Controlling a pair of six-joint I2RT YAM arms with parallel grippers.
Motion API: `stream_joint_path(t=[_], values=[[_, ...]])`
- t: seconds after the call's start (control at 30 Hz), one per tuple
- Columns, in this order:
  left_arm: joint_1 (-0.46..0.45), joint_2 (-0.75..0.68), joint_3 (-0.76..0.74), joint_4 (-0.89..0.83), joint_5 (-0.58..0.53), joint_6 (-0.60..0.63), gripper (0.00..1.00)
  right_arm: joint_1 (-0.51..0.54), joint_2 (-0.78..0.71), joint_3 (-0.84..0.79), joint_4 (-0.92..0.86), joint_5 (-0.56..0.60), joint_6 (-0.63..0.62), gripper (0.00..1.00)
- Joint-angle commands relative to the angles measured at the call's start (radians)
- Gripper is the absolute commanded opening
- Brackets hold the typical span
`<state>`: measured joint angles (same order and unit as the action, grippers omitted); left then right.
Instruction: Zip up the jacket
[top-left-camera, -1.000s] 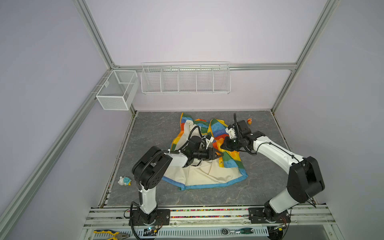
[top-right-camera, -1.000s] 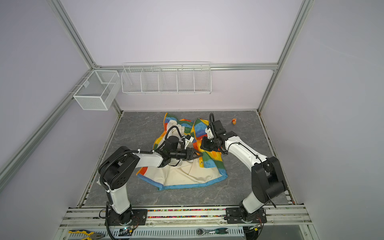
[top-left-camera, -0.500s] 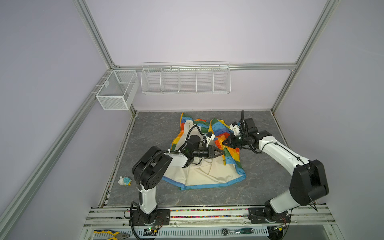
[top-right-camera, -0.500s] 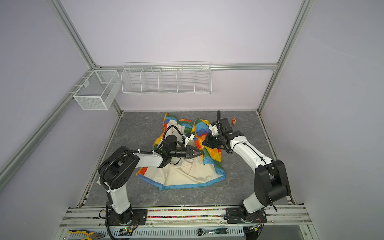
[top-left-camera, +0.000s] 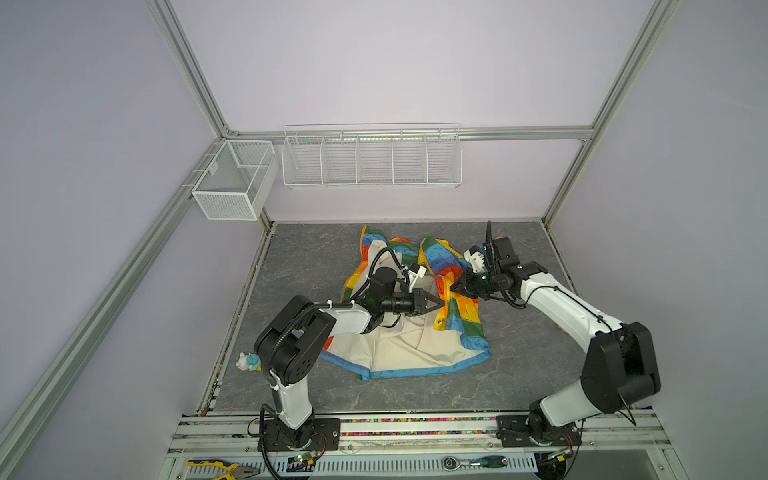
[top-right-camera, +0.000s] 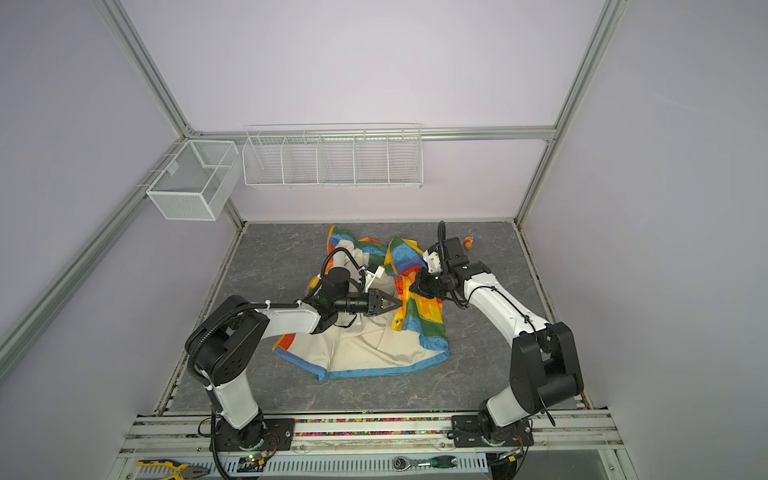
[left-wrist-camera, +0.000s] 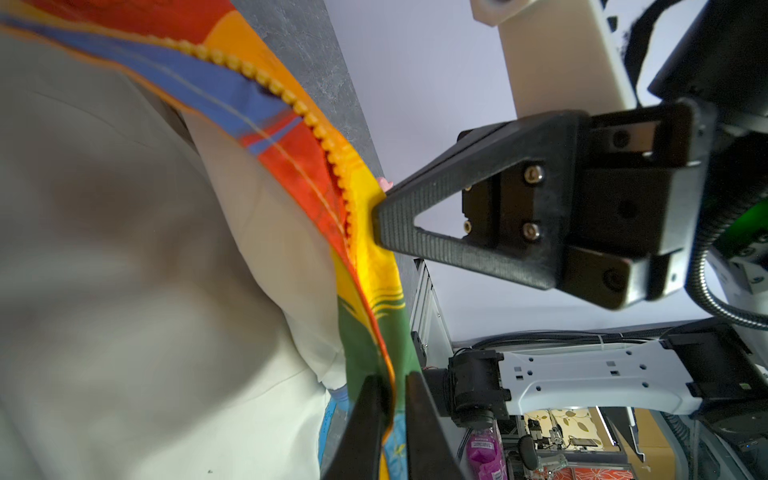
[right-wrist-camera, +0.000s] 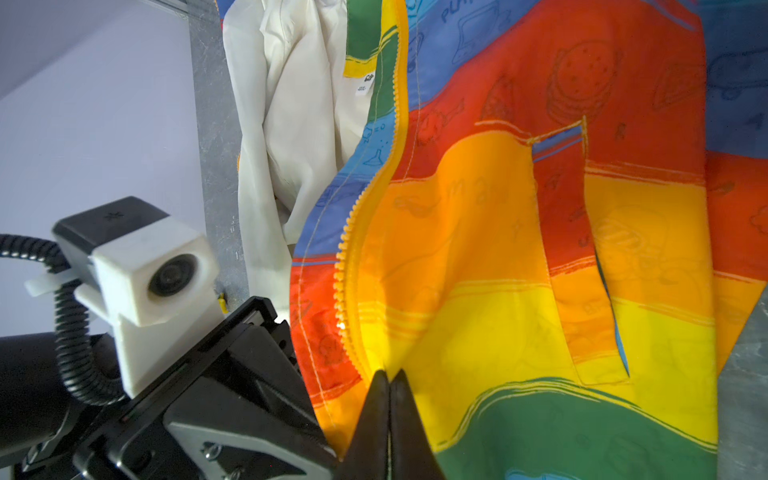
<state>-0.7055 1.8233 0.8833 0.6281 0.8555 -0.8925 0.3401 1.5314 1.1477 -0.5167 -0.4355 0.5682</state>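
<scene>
The jacket is spread open in the middle of the grey tabletop, cream lining upward. A small white label is seen on the lining, its print too small to be read. The yellow stripe beside the toothed zipper strip is pinched in the closed jaws of the right gripper. Along the same front edge, the green stripe is clamped between the nearly closed jaws of the left gripper.
</scene>
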Motion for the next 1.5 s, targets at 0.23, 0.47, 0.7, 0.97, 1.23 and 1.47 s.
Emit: stream_joint_path(t=[0.23, 0.47, 0.7, 0.97, 1.23, 1.47], values=[[0.004, -0.044, 0.039, -0.141, -0.019, 0.088, 0.00, -0.003, -0.005, -0.039, 0.004, -0.075, 0.011, 0.65], [0.004, -0.067, 0.047, -0.151, -0.018, 0.092, 0.00, 0.028, 0.001, -0.082, 0.046, -0.072, 0.054, 0.75], [0.005, -0.081, 0.039, -0.154, -0.014, 0.093, 0.00, 0.030, 0.055, -0.119, 0.159, -0.132, 0.115, 0.71], [0.005, -0.076, 0.032, -0.141, -0.010, 0.084, 0.00, 0.032, 0.055, -0.115, 0.204, -0.147, 0.143, 0.38], [0.004, -0.073, 0.027, -0.119, -0.010, 0.070, 0.32, 0.033, 0.064, -0.106, 0.220, -0.165, 0.157, 0.07], [0.004, -0.081, -0.021, -0.135, -0.052, 0.070, 0.39, 0.033, 0.053, -0.082, 0.206, -0.152, 0.156, 0.07]])
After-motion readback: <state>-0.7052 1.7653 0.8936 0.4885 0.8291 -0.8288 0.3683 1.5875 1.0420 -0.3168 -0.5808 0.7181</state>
